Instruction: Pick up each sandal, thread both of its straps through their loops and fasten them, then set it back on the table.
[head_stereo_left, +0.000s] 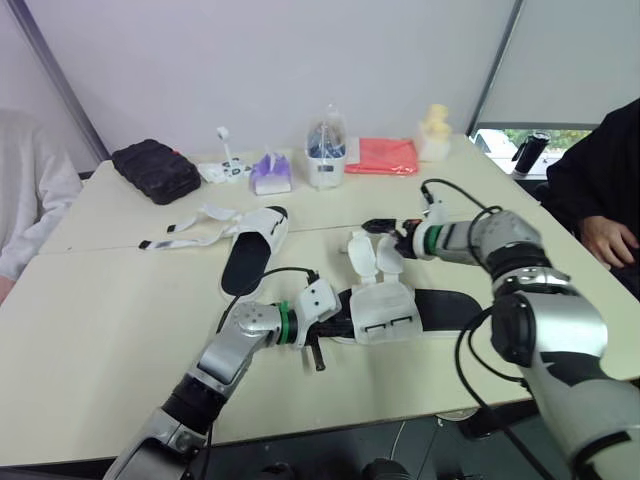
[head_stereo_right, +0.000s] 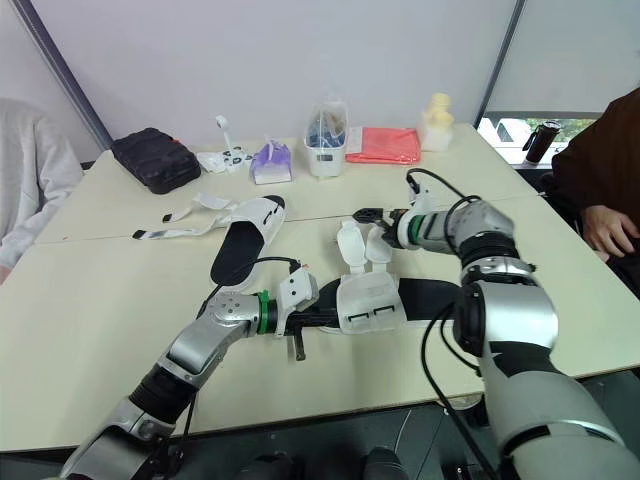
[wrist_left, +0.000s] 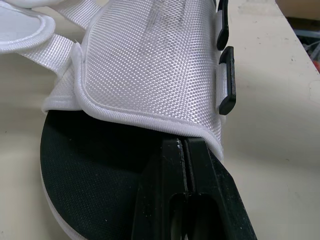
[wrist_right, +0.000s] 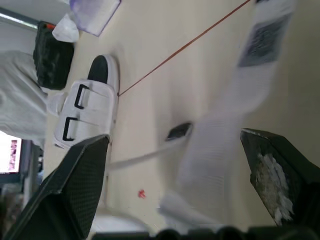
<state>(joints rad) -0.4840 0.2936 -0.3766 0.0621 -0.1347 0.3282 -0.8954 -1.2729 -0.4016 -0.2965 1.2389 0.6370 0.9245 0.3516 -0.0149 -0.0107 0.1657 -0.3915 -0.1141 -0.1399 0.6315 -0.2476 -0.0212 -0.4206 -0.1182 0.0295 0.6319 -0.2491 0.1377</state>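
Note:
The near sandal (head_stereo_left: 400, 312) lies at the table's front middle, black footbed up, white buckle flap (wrist_left: 150, 65) folded over it. Its two white straps (head_stereo_left: 372, 256) stick up loose toward the far side. My left gripper (head_stereo_left: 335, 320) is shut, its fingertips tucked under the flap's edge against the footbed (wrist_left: 90, 170). My right gripper (head_stereo_left: 378, 226) hovers just beyond the straps and is open, with a blurred white strap (wrist_right: 225, 125) passing between its fingers. The second sandal (head_stereo_left: 255, 250) lies to the left with its straps (head_stereo_left: 190, 232) spread flat on the table.
Along the far edge stand a black case (head_stereo_left: 155, 170), a purple wipes pack (head_stereo_left: 270, 172), a clear container (head_stereo_left: 326, 150), a red cloth (head_stereo_left: 382, 155) and a yellow bottle (head_stereo_left: 435, 130). A person in black (head_stereo_left: 600, 190) sits at the right, and a grey sleeve (head_stereo_left: 30, 190) shows at the left.

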